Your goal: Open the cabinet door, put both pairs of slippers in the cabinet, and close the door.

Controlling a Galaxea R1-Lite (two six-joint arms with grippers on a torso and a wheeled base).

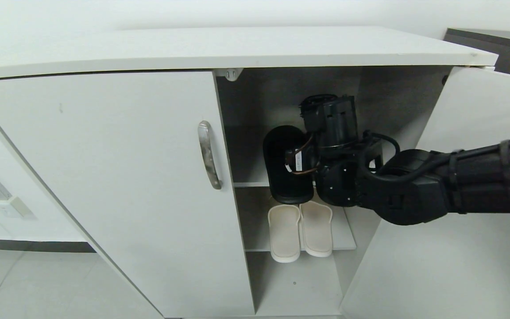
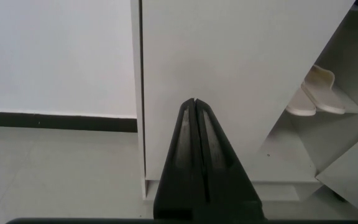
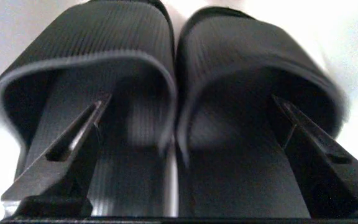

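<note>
Left gripper (image 2: 194,102): clenched, empty, facing closed left door (image 1: 104,177), well apart from both pairs. We see white slippers (image 1: 300,230) on lower shelf (image 1: 345,241), overhanging its front edge. Black slippers (image 1: 283,164) above, at upper shelf (image 1: 248,184), side by side, long axis running into cabinet (image 1: 237,48), straight ahead of right gripper (image 3: 189,99). Its fingers (image 3: 73,149) spread, one under each strap, pinching nothing we see. Right arm nearer. Right door (image 1: 481,133) open.
</note>
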